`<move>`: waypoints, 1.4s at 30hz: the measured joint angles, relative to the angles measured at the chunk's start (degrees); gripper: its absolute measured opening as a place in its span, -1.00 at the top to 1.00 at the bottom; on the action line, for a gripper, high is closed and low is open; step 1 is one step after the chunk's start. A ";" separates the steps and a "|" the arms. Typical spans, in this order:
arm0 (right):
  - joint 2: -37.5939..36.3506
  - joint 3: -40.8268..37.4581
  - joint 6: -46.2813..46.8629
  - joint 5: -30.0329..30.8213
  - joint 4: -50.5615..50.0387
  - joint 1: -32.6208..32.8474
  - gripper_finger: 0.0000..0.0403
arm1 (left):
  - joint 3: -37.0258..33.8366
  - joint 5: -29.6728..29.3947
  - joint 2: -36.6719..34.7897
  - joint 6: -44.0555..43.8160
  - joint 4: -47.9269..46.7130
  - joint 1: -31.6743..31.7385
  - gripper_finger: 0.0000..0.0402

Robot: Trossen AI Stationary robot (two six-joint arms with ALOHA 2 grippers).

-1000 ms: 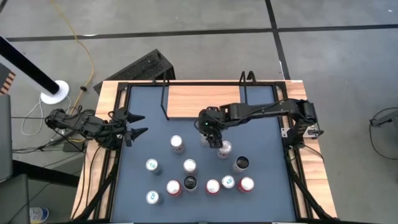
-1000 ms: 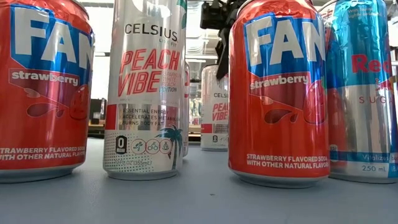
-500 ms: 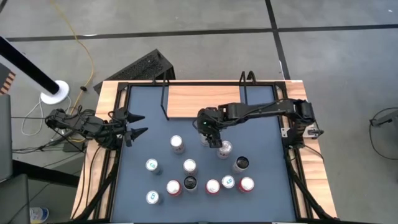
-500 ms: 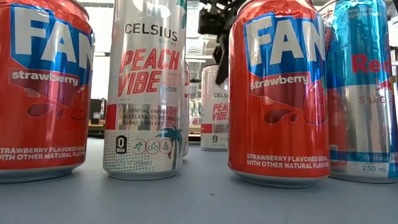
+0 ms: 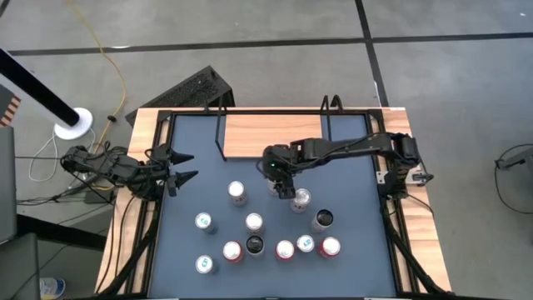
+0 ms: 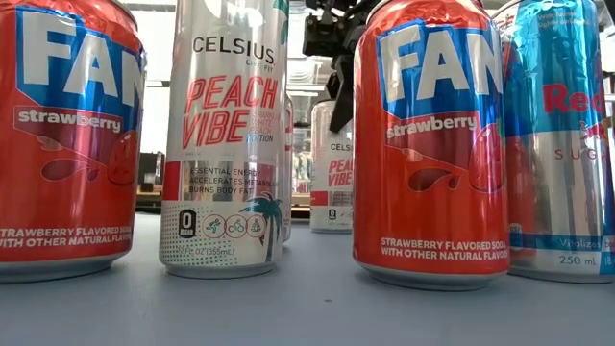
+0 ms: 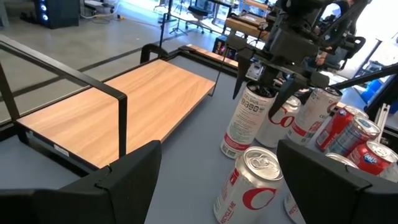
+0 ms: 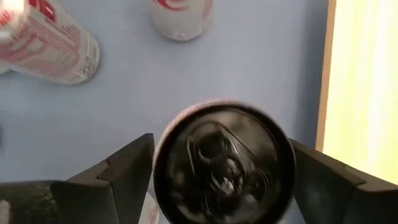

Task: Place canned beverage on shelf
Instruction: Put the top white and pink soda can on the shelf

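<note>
Left gripper (image 5: 185, 166) is sitting parked at the table's left edge, fingers spread, holding nothing — pointing in toward the blue mat (image 5: 350, 267).

Moving right: the can cluster is standing upright on the mat. White-top cans at (image 5: 205, 222) and (image 5: 204, 264), a silver can (image 5: 237, 192) with a red tab just left of the right arm's target, another white-top (image 5: 254, 222), then a front row of a red can (image 5: 232, 251), a dark-topped can (image 5: 255, 245), a red one (image 5: 285, 249), a small white-top (image 5: 306, 242), a dark open-looking top (image 5: 322, 219) and a red can (image 5: 330, 247) at the right end.

Shelf (image 5: 271, 136) is lying at the back of the mat, between black rod uprights — nothing on its board.

Right gripper (image 5: 281, 185) is hanging just in front of the shelf's front edge, straddling a Celsius can (image 8: 222, 165) from above. In the right wrist view the fingers are standing wide on both sides of the can top, not clamped. The neighbouring silver can (image 5: 301, 198) is sitting just beside it, close to the right finger.

Low view: two Fanta strawberry cans (image 6: 430, 144) (image 6: 67, 135), a tall Celsius Peach Vibe can (image 6: 226, 144) and a Red Bull can (image 6: 562, 144) are blocking most of the sight line; the gripper is showing only in the gap behind them, over a farther Celsius can (image 6: 332, 173).
</note>
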 joint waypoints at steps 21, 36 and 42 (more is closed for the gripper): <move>0.93 0.02 0.56 0.38 -1.06 -0.02 -0.12 | 0.00 -0.05 0.00 0.01 -0.04 0.00 -0.55; 1.13 5.15 6.59 1.67 -0.83 -2.03 -0.11 | 0.00 -0.04 0.00 -0.04 -0.04 0.00 -0.55; 1.13 11.27 14.19 4.63 -0.89 -3.55 -0.11 | 0.00 -0.04 0.00 0.03 -0.04 0.00 -0.55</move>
